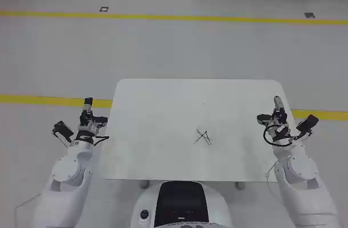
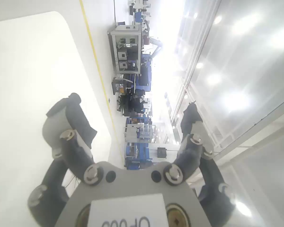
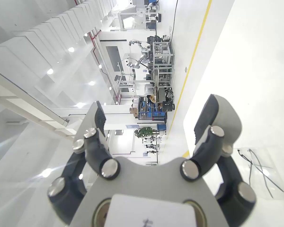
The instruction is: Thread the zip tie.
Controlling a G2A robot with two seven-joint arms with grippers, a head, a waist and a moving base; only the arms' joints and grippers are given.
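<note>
Thin black zip ties (image 1: 203,137) lie crossed on the white table (image 1: 162,114), a little right of its middle and toward the front. The same zip ties (image 3: 260,168) lie on the table in the right wrist view, beyond that arm's gripper. My left gripper (image 1: 88,101) hangs off the table's left edge, pointing away from the robot. In the left wrist view the left gripper (image 2: 132,100) is open and holds nothing. My right gripper (image 1: 277,99) is by the table's right edge. The right gripper (image 3: 156,106) is also open and empty.
The table has rounded corners and stands on a pale floor with yellow lines (image 1: 162,17) running behind and under it. Racks and machines (image 2: 126,50) stand far off in the room.
</note>
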